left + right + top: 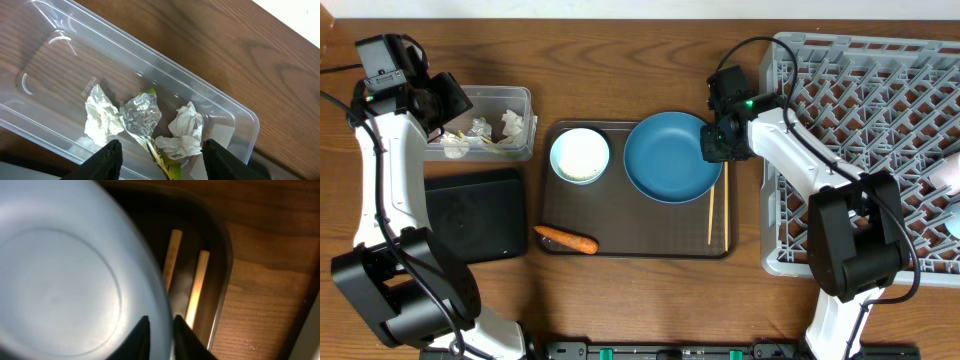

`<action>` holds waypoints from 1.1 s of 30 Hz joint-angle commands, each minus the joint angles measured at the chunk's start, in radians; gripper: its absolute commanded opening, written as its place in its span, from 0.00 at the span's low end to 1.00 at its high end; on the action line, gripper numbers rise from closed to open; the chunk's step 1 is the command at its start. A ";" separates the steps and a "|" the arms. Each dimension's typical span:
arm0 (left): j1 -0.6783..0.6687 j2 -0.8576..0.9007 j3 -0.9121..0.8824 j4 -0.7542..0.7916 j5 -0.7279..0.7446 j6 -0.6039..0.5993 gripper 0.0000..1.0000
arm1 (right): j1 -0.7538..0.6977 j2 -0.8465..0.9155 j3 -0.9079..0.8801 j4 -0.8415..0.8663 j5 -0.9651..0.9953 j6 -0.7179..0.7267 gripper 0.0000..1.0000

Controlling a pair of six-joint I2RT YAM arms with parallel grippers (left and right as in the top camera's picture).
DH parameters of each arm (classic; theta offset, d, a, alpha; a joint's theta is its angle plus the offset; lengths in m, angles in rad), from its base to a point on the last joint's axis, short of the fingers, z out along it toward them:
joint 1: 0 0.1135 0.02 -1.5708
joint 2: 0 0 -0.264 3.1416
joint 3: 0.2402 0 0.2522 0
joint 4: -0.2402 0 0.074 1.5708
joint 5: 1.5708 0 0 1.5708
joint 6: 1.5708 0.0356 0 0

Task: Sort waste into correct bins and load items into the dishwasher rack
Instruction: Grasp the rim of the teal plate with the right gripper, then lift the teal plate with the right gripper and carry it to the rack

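The blue plate (668, 157) lies on the brown serving tray (650, 245). My right gripper (718, 143) is shut on the plate's right rim (161, 322). Two wooden chopsticks (712, 213) lie beside it (196, 287). The white bowl (580, 156) sits at the tray's left, the orange carrot (567, 239) at its front left. My left gripper (448, 100) is open and empty above the clear tub (515, 97), which holds white tissue (186, 131), a yellow, foil-lined wrapper (143, 116) and more tissue (101, 116). The grey rack (865, 140) stands at the right.
The flat black tray (475, 213) lies in front of the clear tub. A pale cup (950, 172) sits at the rack's right edge. The rack's left wall stands close to the serving tray's right side.
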 commanded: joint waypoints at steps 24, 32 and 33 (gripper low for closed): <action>0.000 0.002 -0.010 -0.010 0.001 -0.002 0.55 | -0.054 -0.101 0.010 0.039 0.064 0.014 0.01; 0.000 0.002 -0.010 -0.010 0.001 -0.002 0.54 | -0.056 -0.193 0.010 0.107 0.126 -0.013 0.01; 0.000 0.002 -0.010 -0.010 0.001 -0.002 0.54 | -0.056 -0.219 0.010 0.117 0.144 -0.033 0.01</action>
